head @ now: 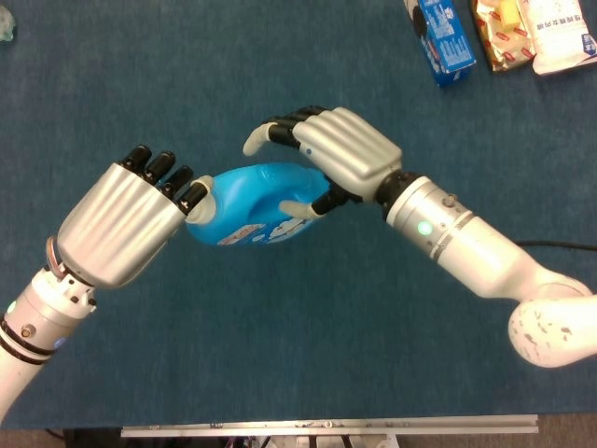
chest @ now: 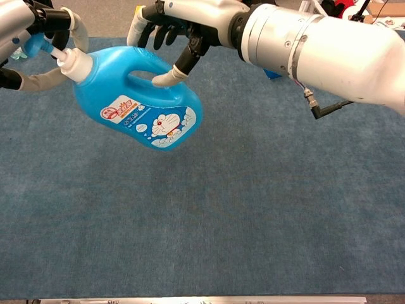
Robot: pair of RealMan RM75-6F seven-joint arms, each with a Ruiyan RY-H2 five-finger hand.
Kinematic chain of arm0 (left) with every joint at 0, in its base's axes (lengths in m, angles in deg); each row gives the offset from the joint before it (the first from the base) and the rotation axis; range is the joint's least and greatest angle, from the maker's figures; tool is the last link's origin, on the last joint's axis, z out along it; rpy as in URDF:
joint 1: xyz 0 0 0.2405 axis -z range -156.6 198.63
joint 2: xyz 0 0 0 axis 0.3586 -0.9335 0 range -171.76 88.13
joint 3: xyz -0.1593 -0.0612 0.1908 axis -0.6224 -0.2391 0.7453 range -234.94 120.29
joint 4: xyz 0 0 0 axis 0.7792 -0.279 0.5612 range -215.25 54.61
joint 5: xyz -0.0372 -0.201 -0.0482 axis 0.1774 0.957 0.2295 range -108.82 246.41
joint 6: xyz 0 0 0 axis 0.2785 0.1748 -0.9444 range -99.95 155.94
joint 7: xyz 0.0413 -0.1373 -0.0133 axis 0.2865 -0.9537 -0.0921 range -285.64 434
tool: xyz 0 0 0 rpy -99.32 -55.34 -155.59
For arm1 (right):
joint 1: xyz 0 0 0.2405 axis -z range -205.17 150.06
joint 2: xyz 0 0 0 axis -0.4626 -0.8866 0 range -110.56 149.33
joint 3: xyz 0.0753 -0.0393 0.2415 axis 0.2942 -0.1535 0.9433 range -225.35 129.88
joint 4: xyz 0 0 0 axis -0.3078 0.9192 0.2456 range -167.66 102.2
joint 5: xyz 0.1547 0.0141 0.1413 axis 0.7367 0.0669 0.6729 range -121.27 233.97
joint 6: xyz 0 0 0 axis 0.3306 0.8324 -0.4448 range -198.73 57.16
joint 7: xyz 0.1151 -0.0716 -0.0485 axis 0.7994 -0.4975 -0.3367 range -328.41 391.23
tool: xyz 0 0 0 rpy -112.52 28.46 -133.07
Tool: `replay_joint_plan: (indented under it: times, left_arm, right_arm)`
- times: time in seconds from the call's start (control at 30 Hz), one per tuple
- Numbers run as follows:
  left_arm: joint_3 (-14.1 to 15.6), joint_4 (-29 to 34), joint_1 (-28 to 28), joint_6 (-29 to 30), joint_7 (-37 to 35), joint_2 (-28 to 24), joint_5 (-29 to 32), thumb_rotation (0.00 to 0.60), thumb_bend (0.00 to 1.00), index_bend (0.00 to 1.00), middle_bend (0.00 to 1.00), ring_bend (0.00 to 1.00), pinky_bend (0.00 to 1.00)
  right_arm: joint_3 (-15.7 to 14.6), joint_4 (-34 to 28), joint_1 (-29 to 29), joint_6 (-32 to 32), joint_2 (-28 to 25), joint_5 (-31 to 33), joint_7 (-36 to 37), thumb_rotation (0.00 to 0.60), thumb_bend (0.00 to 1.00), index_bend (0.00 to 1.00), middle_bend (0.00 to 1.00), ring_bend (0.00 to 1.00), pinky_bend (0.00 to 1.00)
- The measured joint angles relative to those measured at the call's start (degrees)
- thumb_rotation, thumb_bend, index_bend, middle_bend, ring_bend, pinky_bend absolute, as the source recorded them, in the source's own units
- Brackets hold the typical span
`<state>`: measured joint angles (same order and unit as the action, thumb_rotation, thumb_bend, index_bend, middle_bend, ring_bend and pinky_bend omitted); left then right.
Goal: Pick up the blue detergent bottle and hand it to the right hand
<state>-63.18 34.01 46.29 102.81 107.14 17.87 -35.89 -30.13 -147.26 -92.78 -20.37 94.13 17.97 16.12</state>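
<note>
The blue detergent bottle (head: 247, 201) hangs tilted in the air above the blue cloth, its white cap up and to the left. My left hand (head: 126, 219) grips it at the neck by the cap (chest: 69, 63). My right hand (head: 340, 149) reaches over the bottle's other end with its fingers spread above the body. In the chest view the right hand's thumb tip (chest: 161, 79) rests at the bottle's handle (chest: 142, 73), while the fingers (chest: 149, 28) stay apart above it. The cartoon label (chest: 158, 123) faces down and forward.
A blue box (head: 443, 37), an orange snack packet (head: 504, 33) and a white packet (head: 564, 42) lie at the far right of the table. The table's front edge (head: 326, 429) runs along the bottom.
</note>
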Motion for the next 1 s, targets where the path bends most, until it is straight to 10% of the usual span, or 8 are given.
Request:
replay_joint_plan:
  times: [0.27,0.6,1.0]
  left_arm:
    - [-0.2,0.1,0.1,-0.1,-0.1,0.3,-0.2,0.6,0.42,0.59,0.62,0.5,0.61]
    - [-0.3,-0.3,0.2,-0.6,-0.1,0.5,0.1,0.6,0.42,0.59,0.62,0.5,0.61]
    - [-0.2,-1.1,0.2,0.4,-1.5,0.5,-1.5,0.6,0.33,0.38,0.51,0.43,0.61]
  right_arm:
    - [-0.3,1.0,-1.7,0.0,2.3,1.5,-0.3,0.6,0.35,0.34,0.31,0.26,0.23]
    - [-0.8,1.8,-2.3,2.4,4.3,2.4,-0.9,0.6,0.6,0.46,0.42,0.4,0.54]
    - [-1.0,2.1,-1.8,4.1,5.2,2.7,-1.2,0.6,0.63,0.49,0.45,0.46,0.6]
